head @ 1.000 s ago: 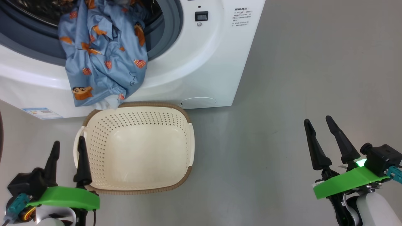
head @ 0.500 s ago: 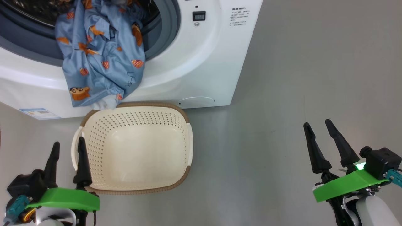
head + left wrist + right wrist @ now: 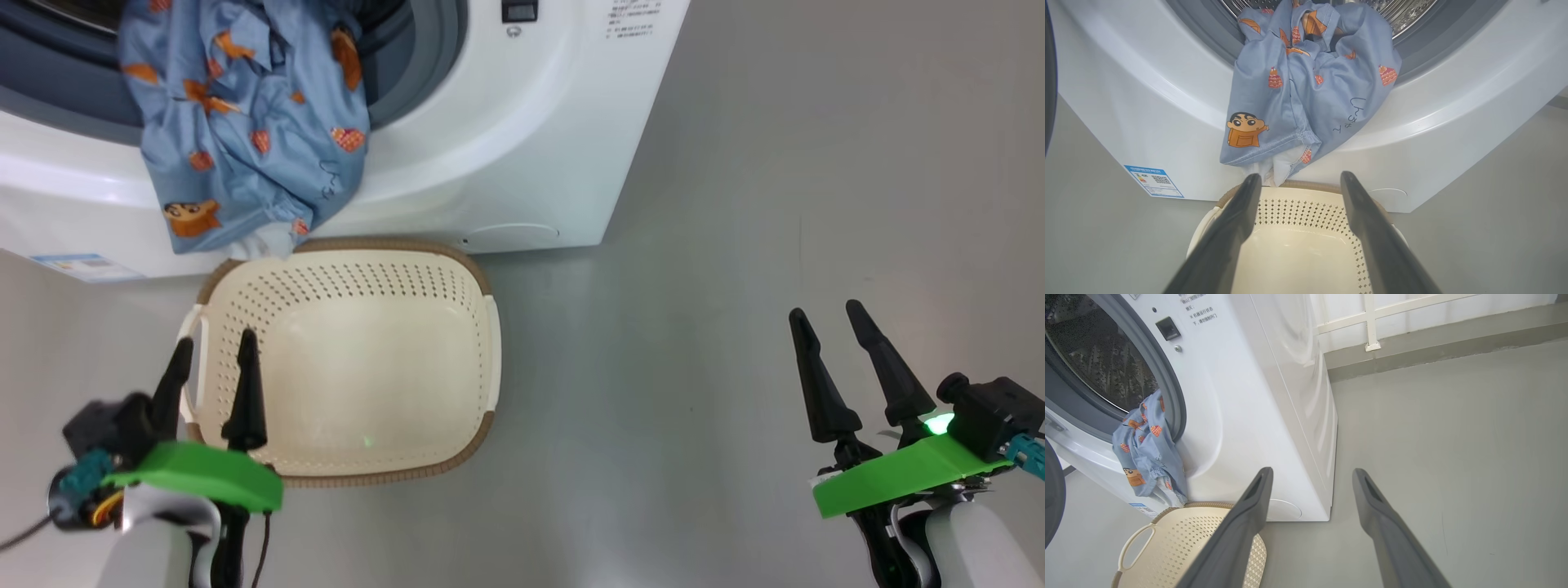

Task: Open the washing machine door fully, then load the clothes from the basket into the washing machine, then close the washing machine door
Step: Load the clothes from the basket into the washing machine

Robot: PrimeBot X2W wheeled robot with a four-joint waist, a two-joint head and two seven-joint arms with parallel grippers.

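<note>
Since the earlier frame the left gripper (image 3: 216, 337) has shifted towards the robot's right, so both its fingers now lie over the left part of the basket (image 3: 367, 286); the head camera has also tilted a little. The washing machine (image 3: 522, 147) stands on the grey floor (image 3: 694, 327). The washing machine door (image 3: 1052, 498) is swung out at the machine's left, with only its dark rim in view. The clothes (image 3: 237, 139), blue and printed with orange figures, hang from the drum mouth over the gasket and white front. Their lower hem reaches the basket's rear rim; contact cannot be judged. The basket sits on the floor against the machine's front, its bare solid bottom showing. The left gripper's fingers are spread and hold nothing. The right gripper (image 3: 824, 309) hovers over bare floor well to the right, likewise spread and holding nothing. A blue label (image 3: 77, 265) marks the machine's lower left corner.
</note>
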